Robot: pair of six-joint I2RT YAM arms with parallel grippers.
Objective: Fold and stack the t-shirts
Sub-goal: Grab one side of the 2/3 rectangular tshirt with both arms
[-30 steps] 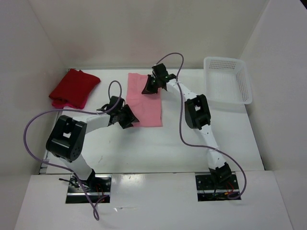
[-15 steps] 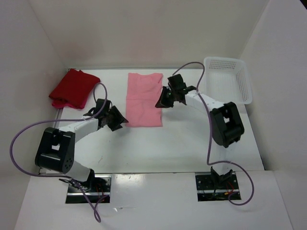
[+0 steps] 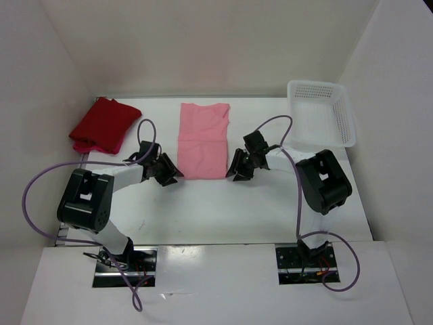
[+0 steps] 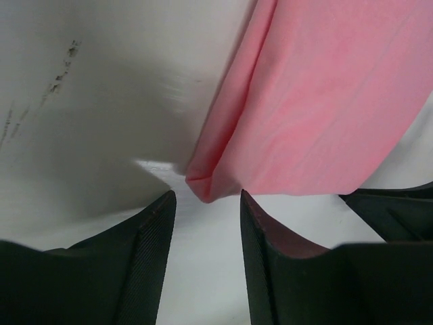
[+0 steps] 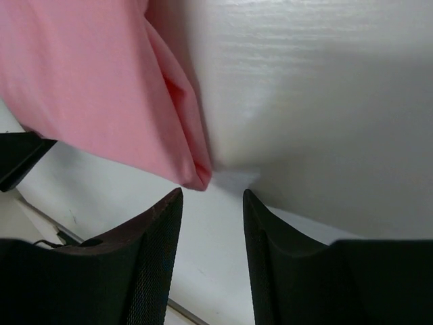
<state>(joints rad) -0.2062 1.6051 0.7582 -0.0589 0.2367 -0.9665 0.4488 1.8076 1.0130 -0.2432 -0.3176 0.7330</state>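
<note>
Pink shirt [image 3: 202,140] flat; left hand [image 3: 171,176], right hand [image 3: 235,173] spread before near corners.

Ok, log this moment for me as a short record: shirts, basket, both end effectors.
pink shirt: middle of the table, folded into a long strip, lying flat
red shirt pile: far left, folded
basket: far right, apart from the shirts
left end effector: open, at the pink shirt's near left corner, holding nothing
right end effector: open, at its near right corner, holding nothing
</note>
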